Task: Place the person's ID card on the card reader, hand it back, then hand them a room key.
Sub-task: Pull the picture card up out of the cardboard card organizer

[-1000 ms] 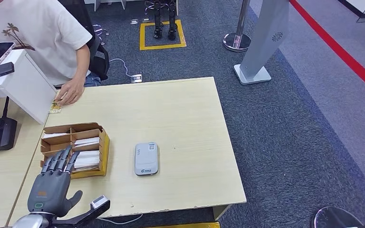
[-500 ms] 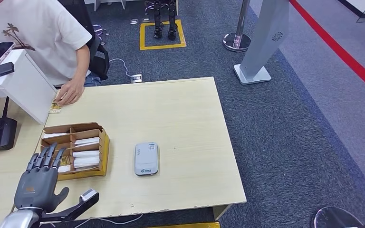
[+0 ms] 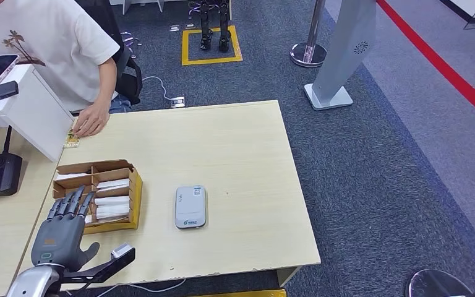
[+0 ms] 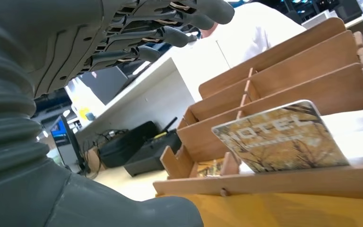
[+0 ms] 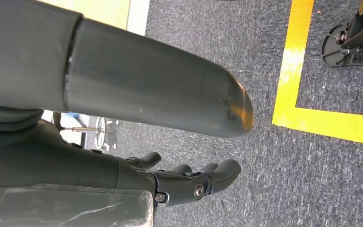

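- Card reader point(image 3: 190, 206) has nothing on it. It sits off to the right of my left hand point(image 3: 62, 232), apart from it.
- ID card point(image 3: 72, 140) looks to be the small card at the table's point(image 3: 222, 148) far left edge, under the person's hand point(image 3: 91, 119). Well ahead of my left hand, past the box. Can't read it at this size, so that's a guess.
- My read on progress: either the ID step is done and the card is back with the person, or it hasn't started. Can't tell which from this. Key handover is not done.
- Key card box point(image 3: 96, 193) is right at my left fingertips point(image 3: 69, 203), which sit over its near edge.
- Left wrist cam: a room key point(image 4: 283, 138) printed HOTEL stands tilted in the near compartment, just beyond the hand and under the fingers.
- Left hand pose: palm down, fingers straight and spread, thumb out to the side. Holding nothing, no contact with the key that I can see.
- Right hand point(image 5: 189, 182) hangs by the body over the carpet, fingers open and extended, nothing in it.
- Next, I'd say: drop the left fingers onto that key and pinch.
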Controlling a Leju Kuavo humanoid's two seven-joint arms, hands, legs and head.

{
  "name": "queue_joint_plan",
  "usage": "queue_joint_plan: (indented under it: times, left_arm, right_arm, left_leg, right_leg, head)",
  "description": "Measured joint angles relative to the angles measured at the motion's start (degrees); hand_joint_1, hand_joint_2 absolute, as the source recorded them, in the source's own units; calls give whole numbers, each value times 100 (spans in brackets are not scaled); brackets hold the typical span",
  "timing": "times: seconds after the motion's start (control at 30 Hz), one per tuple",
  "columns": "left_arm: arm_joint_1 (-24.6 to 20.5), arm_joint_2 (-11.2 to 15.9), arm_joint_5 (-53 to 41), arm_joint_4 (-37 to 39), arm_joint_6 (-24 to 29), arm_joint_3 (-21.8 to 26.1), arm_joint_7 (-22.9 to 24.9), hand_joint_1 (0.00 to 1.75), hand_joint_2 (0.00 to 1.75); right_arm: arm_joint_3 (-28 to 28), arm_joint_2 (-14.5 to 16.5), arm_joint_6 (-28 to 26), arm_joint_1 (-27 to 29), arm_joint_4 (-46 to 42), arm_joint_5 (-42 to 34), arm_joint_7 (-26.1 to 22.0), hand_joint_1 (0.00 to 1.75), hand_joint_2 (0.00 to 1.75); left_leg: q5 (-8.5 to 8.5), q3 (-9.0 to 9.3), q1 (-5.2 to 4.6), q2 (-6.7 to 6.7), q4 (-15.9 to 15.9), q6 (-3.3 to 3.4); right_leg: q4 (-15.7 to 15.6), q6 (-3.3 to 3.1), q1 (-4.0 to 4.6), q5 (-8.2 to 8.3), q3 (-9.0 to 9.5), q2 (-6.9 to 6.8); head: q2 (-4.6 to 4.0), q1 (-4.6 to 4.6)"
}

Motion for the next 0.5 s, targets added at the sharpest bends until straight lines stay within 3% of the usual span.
queue_joint_plan:
  times: [0.5]
  left_arm:
    - [-90, -161, 111, 256, -10, 0, -42, 0, 175]
  right_arm:
    - [0, -7, 10, 0, 0, 36, 0, 0, 0]
  left_leg:
    - [0, 0, 0, 0, 0, 0]
  right_leg:
    - [0, 0, 0, 0, -1, 0]
  head:
    - [0, 0]
